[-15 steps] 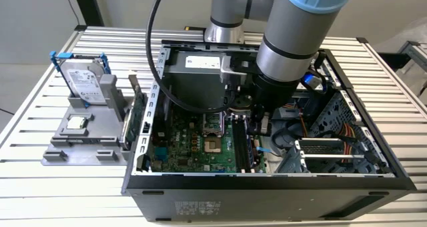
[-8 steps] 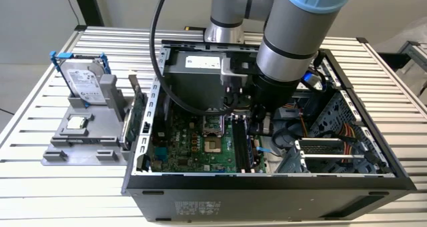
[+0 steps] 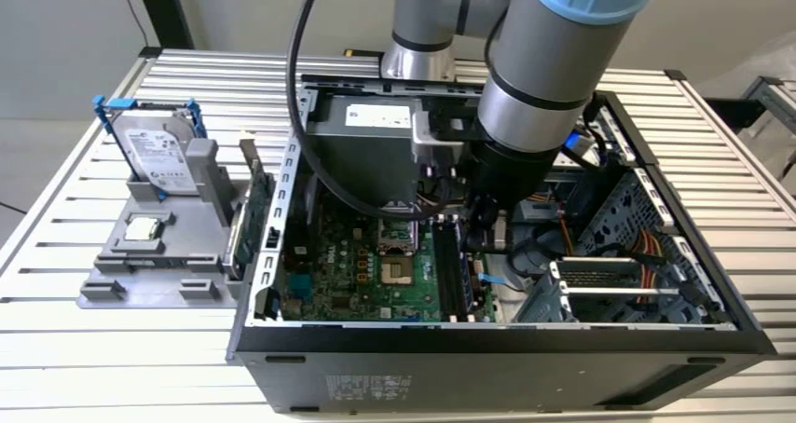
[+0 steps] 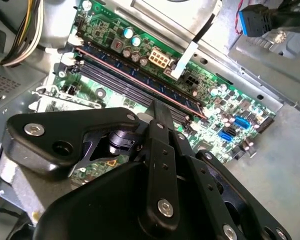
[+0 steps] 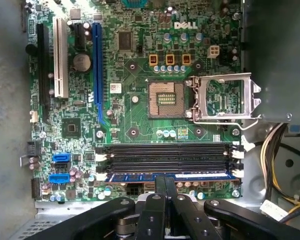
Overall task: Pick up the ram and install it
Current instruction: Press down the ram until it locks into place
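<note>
The arm reaches down into the open computer case (image 3: pixel 498 344), which lies on its side on the slatted desk (image 3: pixel 75 348) so that the motherboard (image 3: pixel 361 279) faces up and the memory slots can be reached from above. In the first wrist view, three empty black memory slots (image 5: pixel 167 155) lie across the lower middle of the frame, and the ram (image 5: pixel 170 176) sits in the fourth slot, the one nearest the jaws, its blue-labelled upper edge running between the white end latches (image 5: pixel 238 152). It looks seated along its length rather than tilted, though whether the latches have fully closed on it is too small to tell.

The gripper (image 5: pixel 165 184) stands at the bottom centre of that frame, directly over the middle of the ram. The jaws are drawn together, their tips meeting at or just above the stick's upper edge; judging by this, they are pressing on it or resting on it, not gripping it by its sides. In the second wrist view the same thin tip (image 4: pixel 159 112) comes down onto the ram (image 4: pixel 140 80), which runs diagonally from upper left toward centre right.

At the exterior view's left, a grey holder (image 3: pixel 162 255) on the desk carries a hard drive (image 3: pixel 162 157).
</note>
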`<state>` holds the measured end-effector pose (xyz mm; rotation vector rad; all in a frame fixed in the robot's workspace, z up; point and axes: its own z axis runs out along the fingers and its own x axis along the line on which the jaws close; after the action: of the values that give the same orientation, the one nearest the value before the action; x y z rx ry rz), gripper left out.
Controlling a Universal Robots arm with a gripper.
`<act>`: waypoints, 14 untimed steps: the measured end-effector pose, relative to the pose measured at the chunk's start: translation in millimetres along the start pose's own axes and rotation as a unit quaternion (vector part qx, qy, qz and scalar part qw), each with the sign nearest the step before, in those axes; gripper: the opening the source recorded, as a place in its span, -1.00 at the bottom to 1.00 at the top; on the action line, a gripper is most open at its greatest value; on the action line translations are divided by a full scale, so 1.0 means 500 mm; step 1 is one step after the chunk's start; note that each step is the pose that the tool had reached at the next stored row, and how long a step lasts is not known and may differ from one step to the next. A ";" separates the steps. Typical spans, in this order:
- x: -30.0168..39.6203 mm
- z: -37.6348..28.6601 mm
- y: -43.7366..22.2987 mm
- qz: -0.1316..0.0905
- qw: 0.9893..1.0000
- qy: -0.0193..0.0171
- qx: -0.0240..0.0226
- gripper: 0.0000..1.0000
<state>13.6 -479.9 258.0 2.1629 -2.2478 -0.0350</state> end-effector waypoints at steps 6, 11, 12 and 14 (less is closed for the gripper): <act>0.000 0.000 0.000 -0.005 1.000 0.000 0.000 -1.00; 0.000 0.001 -0.002 -0.005 1.000 0.000 0.000 -1.00; 0.000 0.002 -0.002 -0.006 1.000 0.000 0.000 -1.00; 0.000 0.004 -0.004 -0.007 1.000 0.000 0.000 -1.00</act>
<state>15.8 -479.9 255.9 2.1776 -2.2334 -0.0349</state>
